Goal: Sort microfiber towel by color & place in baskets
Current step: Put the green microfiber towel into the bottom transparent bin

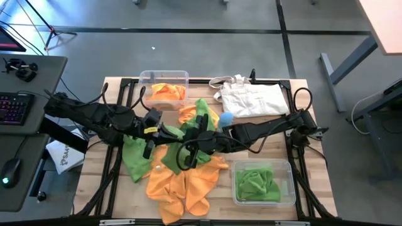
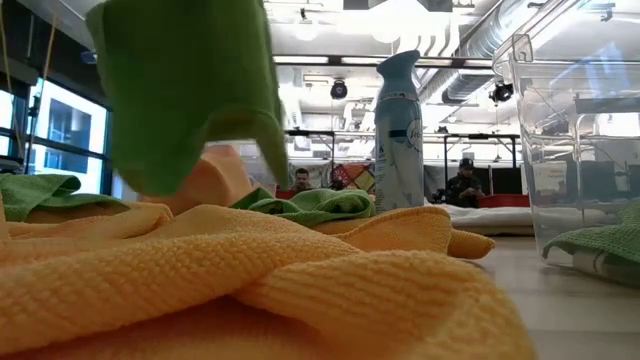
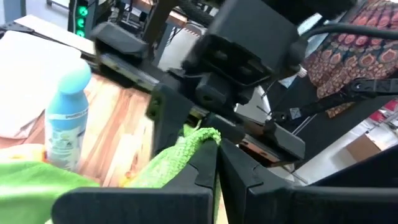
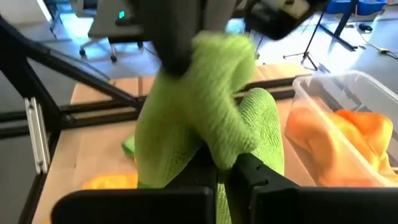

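A: Item 1, hands?
B: Left hand point(image 3: 217, 163) clamped on a green towel point(image 4: 211, 118), mid-worktop point(image 1: 113, 188). Right hand point(image 4: 225, 171) closed tight on the same towel, lifted between them.

A: Item 2, towels?
B: Orange pile point(image 1: 182, 185) near centre, green ones point(image 1: 135, 157) to its left.

A: Item 3, baskets?
B: 2. Far basket point(image 1: 164, 80) holds orange; near-right basket point(image 1: 264, 166) holds green. Blue bottle point(image 3: 65, 118) stands mid-worktop, white bag point(image 1: 251, 97) far right.

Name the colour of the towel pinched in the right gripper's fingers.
Bright green towel; the right wrist view shows it best.
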`<action>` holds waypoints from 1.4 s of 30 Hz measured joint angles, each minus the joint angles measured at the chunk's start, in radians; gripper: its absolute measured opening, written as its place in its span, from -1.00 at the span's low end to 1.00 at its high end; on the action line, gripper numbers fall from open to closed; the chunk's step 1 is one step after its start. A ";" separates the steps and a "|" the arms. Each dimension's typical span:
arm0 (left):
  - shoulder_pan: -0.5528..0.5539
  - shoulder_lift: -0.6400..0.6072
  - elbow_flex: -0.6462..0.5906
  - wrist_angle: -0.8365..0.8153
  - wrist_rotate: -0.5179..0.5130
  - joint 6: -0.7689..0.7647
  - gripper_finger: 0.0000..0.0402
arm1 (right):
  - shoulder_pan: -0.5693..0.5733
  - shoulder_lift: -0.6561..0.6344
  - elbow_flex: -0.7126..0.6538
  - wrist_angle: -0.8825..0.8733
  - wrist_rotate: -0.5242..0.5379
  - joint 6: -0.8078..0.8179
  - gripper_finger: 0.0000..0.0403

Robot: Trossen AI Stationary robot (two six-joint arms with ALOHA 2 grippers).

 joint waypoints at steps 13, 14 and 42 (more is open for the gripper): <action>0.000 -0.049 0.002 -0.082 -0.041 -0.002 -1.00 | 0.066 -0.081 -0.001 -0.280 0.144 0.155 -0.99; 0.000 -0.050 0.002 -0.083 -0.041 -0.001 -1.00 | 0.072 -0.093 -0.001 -0.300 0.145 0.175 -1.00; 0.031 -0.047 0.002 -0.332 -0.116 0.024 -1.00 | 0.497 -0.474 -0.001 -1.097 -0.025 1.169 -1.00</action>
